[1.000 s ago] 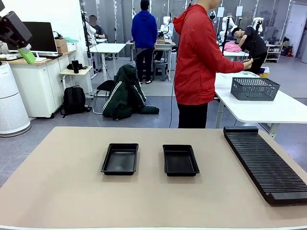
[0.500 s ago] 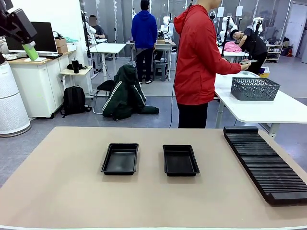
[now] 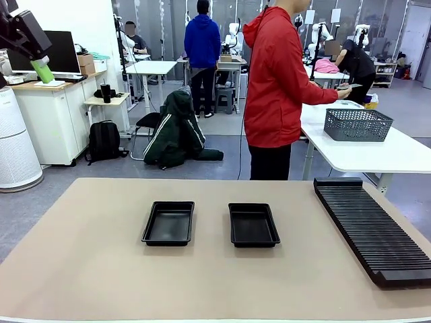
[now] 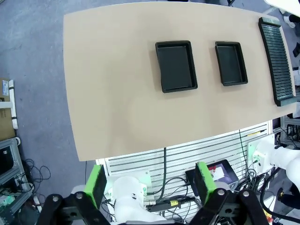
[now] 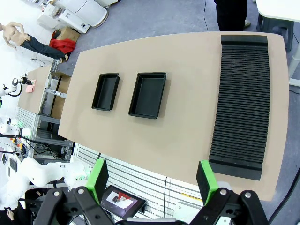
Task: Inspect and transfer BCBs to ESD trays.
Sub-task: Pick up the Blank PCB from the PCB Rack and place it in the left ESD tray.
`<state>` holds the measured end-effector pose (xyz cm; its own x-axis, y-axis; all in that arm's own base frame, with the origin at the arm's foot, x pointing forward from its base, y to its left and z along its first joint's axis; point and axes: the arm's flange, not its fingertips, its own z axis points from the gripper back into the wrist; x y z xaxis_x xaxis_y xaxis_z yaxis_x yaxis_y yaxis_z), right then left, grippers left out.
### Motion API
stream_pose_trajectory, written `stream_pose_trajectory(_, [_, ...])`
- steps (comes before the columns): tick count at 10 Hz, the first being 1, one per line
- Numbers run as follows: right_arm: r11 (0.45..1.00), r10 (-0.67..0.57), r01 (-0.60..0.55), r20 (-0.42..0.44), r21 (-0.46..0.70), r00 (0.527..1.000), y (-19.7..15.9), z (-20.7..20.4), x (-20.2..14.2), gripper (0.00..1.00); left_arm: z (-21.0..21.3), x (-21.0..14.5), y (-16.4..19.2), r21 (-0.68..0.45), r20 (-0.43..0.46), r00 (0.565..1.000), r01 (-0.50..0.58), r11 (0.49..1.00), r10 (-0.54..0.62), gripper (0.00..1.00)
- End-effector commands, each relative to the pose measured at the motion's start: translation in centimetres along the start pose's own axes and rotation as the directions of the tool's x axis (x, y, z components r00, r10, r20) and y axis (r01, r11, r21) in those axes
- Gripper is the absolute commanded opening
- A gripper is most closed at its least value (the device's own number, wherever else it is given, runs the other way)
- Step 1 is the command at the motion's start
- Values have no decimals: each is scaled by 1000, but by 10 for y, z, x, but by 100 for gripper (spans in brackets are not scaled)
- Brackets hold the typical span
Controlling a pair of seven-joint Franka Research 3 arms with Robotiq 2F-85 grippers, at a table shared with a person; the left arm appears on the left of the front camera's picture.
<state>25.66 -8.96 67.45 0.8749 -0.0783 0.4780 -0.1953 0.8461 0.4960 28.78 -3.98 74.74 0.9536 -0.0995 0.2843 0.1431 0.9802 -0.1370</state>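
Note:
Two empty black ESD trays sit side by side mid-table, the left tray (image 3: 168, 223) (image 4: 176, 66) (image 5: 106, 91) and the right tray (image 3: 253, 225) (image 4: 230, 63) (image 5: 148, 94). No BCBs are in view. My left gripper (image 3: 39, 66) (image 4: 151, 183) hangs high above the table's left side, open with nothing between its green pads. High over the near right edge, my right gripper (image 5: 152, 179) is also open and empty. A person in a red hoodie (image 3: 279, 87) stands at the far side, turned toward a neighbouring table.
A long black ribbed rack (image 3: 374, 229) (image 4: 279, 61) (image 5: 241, 103) lies along the table's right side. Behind it, a white table carries a grey mesh basket (image 3: 357, 124). Bare tan tabletop (image 3: 87, 269) surrounds the trays.
My left gripper has shifted slightly up and to the right at the picture's top left. The person's hands have lowered a little at the side table. The trays and rack are unmoved.

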Motion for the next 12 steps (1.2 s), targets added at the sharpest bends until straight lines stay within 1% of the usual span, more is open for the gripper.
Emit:
stream_pose_trajectory(1, [1000,0,0,-2,1,1000,0,-1,-1,100,-2,-2,0,2,1,1000,-3,1000,3,100])
stream_pose_trajectory(2, [1000,0,0,-2,1,1000,0,-1,-1,100,0,0,0,0,0,1000,0,1000,0,100])
stream_pose_trajectory(3, [1000,0,0,-2,1,1000,0,-1,-1,100,-4,0,11,-69,10,1000,-8,998,8,100])
stream_pose_trajectory(4, [1000,0,0,-2,1,1000,0,-1,-1,100,-7,3,20,-137,0,1000,0,991,0,100])
stream_pose_trajectory(5, [1000,0,0,-2,1,1000,0,-1,-1,100,-8,8,30,-181,-22,1000,5,983,-9,100])
stream_pose_trajectory(7, [1000,0,0,-2,1,1000,0,-1,-1,100,-7,15,37,-220,-33,999,10,976,-18,100])
stream_pose_trajectory(8, [1000,0,0,-2,1,1000,0,-1,-1,100,-7,16,37,-232,-29,1000,1,973,-8,100])
stream_pose_trajectory(9, [1000,0,0,-2,1,1000,0,-1,-1,100,-10,12,38,-178,-15,1000,-8,984,6,100])
stream_pose_trajectory(12, [1000,0,0,-2,1,1000,0,-1,-1,100,-10,12,38,-178,-15,1000,-8,984,6,100])
